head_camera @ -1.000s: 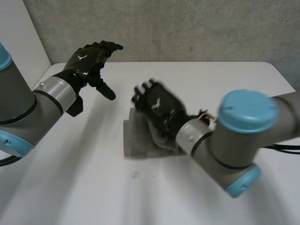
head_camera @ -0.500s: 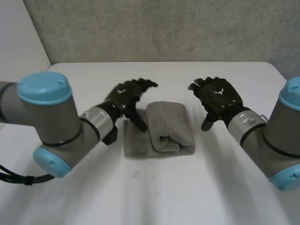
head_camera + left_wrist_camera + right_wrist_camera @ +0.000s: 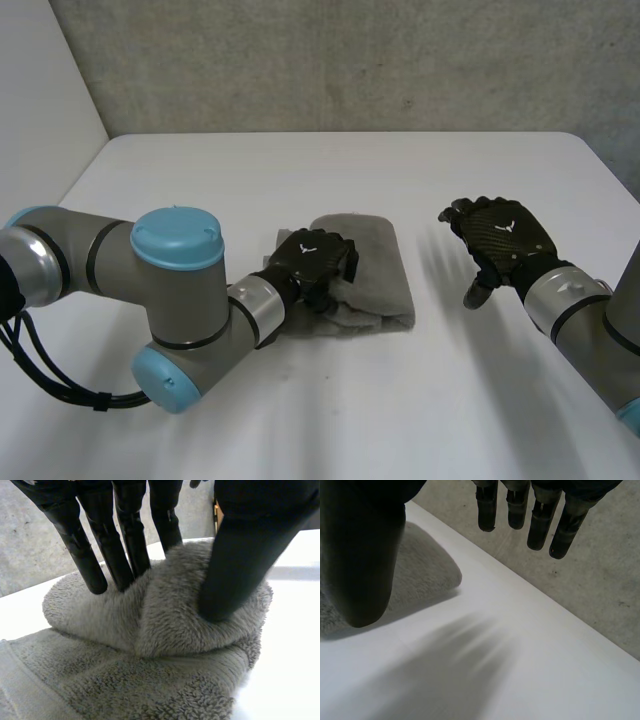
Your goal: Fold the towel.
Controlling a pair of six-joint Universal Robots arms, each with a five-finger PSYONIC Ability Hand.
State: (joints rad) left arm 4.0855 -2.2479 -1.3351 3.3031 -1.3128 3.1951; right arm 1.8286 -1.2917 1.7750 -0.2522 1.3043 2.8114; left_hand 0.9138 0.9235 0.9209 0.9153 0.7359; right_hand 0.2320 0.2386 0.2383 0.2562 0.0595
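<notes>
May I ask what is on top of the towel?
The left hand sits on the towel, pinching its upper fold; the table beneath is covered.

No words, numbers or brand names can be read anywhere. There is a small white emblem (image 3: 307, 249) on the back of the left hand (image 3: 312, 265). A matching one sits on the back of the right hand (image 3: 500, 238). Each is a plain pale shape, too small to make out as letters. The towel (image 3: 375, 255), the counter (image 3: 330, 400) and the far wall (image 3: 350, 60) bear no legible writing.
</notes>
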